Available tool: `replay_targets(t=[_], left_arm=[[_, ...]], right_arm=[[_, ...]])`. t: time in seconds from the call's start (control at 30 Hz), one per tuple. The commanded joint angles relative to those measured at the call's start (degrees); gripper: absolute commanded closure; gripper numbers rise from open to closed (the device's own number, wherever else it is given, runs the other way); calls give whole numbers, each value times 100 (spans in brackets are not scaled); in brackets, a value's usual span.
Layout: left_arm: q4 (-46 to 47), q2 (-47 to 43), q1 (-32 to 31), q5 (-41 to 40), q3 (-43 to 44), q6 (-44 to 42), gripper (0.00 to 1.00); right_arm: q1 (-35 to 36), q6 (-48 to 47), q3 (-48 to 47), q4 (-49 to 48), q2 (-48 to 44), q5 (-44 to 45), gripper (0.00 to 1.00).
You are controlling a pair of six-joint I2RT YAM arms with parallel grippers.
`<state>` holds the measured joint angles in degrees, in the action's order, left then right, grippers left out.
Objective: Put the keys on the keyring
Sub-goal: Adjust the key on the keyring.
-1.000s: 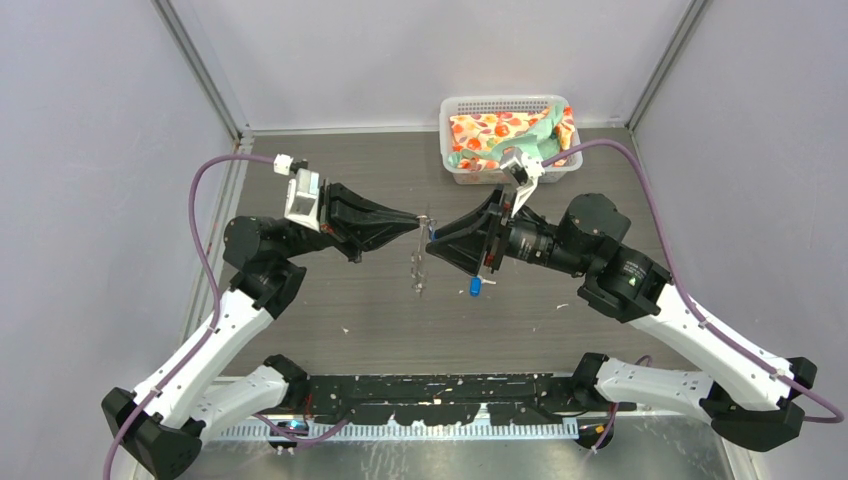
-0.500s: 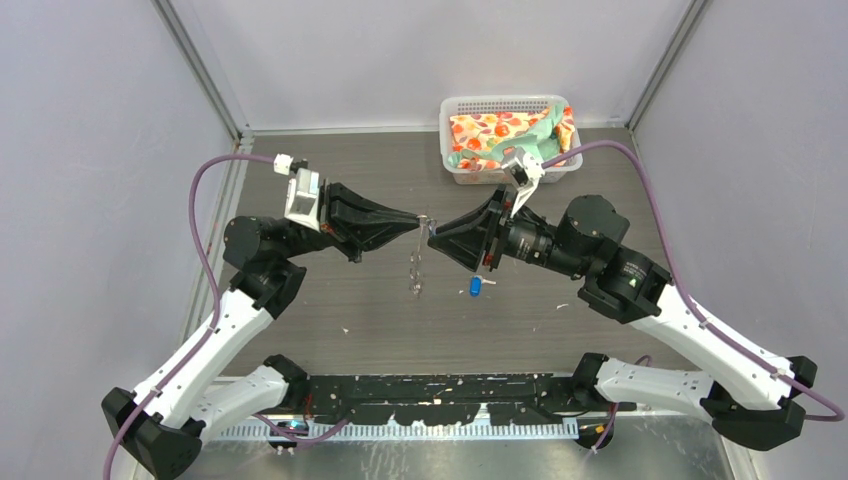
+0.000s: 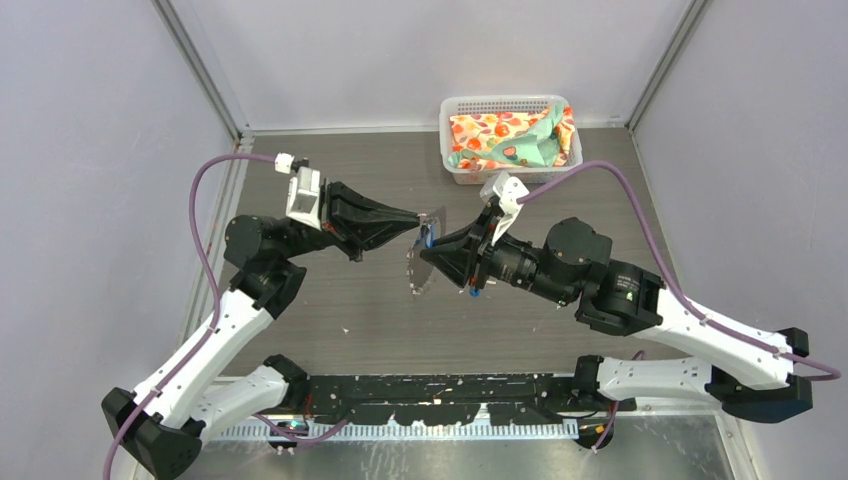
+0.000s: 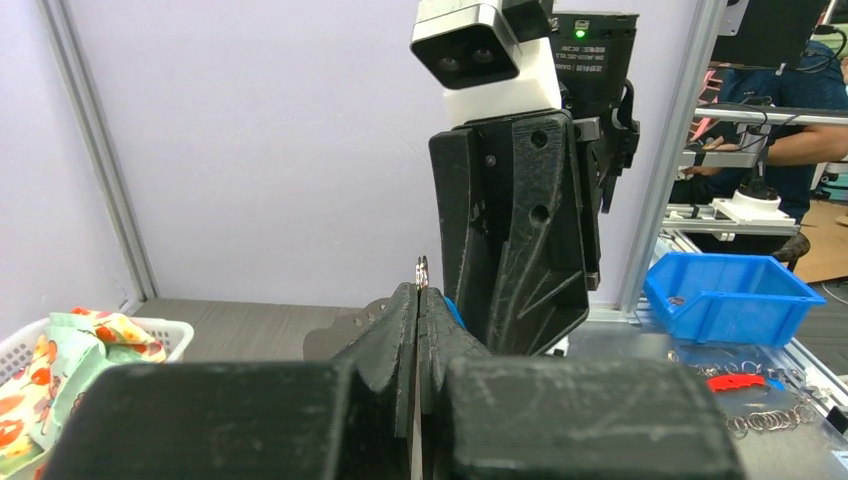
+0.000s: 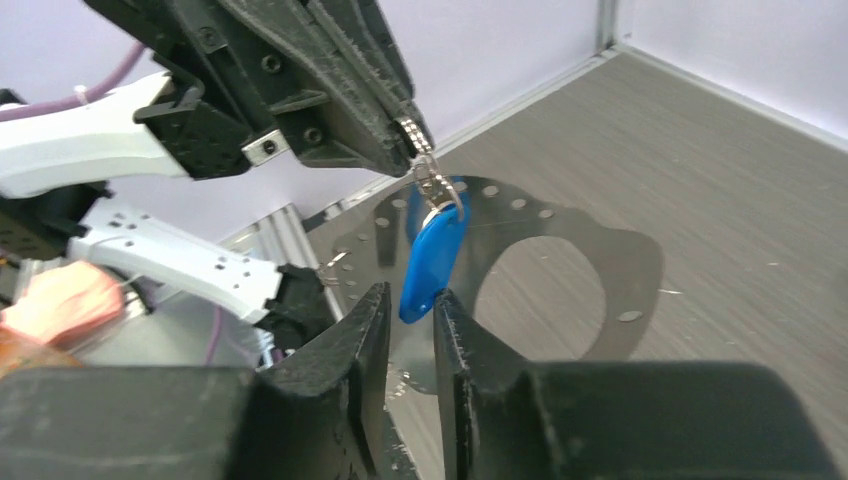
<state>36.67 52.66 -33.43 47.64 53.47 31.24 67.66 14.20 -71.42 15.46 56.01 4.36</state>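
Observation:
My left gripper (image 3: 420, 214) (image 4: 418, 290) is shut on the small top link of the keyring (image 5: 415, 130), held above the table. The keyring's large thin grey loop (image 3: 418, 275) (image 5: 600, 250) hangs below it. One of the keys (image 5: 430, 262) (image 3: 428, 232), blue-headed, hangs from that link in front of the loop. My right gripper (image 3: 430, 250) (image 5: 408, 290) faces the left one from below. Its jaws stand a little apart on either side of the key's lower tip. The key touches, or nearly touches, the right-hand finger; a gap shows on the other side.
A white basket (image 3: 510, 135) (image 4: 60, 350) with patterned cloth stands at the back right of the table. A blue bin (image 4: 730, 295) sits beyond the table on a metal bench. Grey walls and metal posts enclose the table.
My right arm has turned its gripper a little, narrowing its jaws around the hanging key. The loop has swung and now shows its flat face. The left gripper has stayed put.

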Motion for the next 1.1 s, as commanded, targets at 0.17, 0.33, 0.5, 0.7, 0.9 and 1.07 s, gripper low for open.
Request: replay_targets(t=[0.17,0.33,0.5,0.7,0.9,1.07], left_arm=[[97,-151,-11,-184,155,-45,100],[76,-151,-10,-226,122,-63,100],[26,-177,-8,-238,72,-109,100],[-25,-203,-3,-231,50,-102,100],[-85,-220,-5,-237,32,-92,100],[-99,-239,7,-253,6,-95,100]], right_arm=[[272,-521,-72,-152,-250,1528,76],[423,-591,-173,-120,-74,1620,65],[504,-687,-235,-121,34,1643,63],[585,-801,-250,-177,49,1915,76],[763,-987,-151,-529,98,2290,80],[819,-1031,-213,-496,173,2176,70]])
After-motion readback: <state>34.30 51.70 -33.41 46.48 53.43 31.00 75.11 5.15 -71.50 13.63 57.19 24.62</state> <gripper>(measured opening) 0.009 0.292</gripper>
